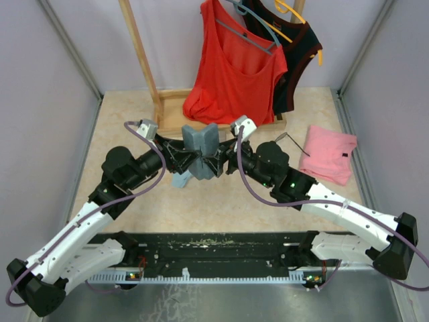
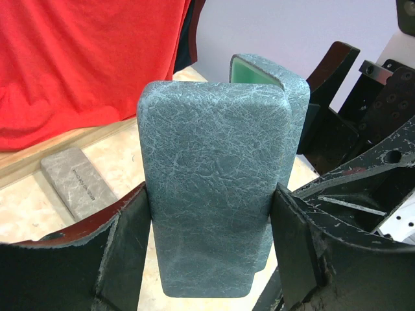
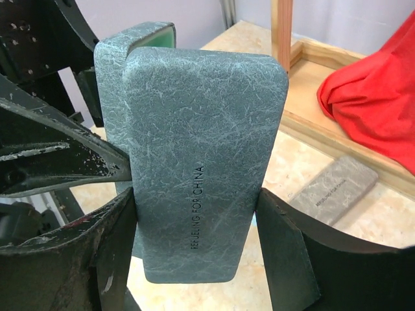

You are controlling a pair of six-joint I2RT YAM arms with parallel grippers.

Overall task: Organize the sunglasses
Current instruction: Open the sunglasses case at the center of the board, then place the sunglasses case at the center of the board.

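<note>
1. One grey case is held upright in the middle of the worktop. It's opened into a V, with green lining showing inside.
2. The left claw is clamped on one half of it and the right claw on the other half, so both are gripping the same case.
3. A second grey case lies flat and closed on the worktop, just beside the base of the wooden rack.
4. Sunglasses: I can only make out one pair, a thin dark wire shape lying on the worktop to the right, touching the left edge of the single pink cloth.
5. One light blue cloth sits just near of the held case.
6. Two tops hang at the far side: one red top and one dark top.
</note>
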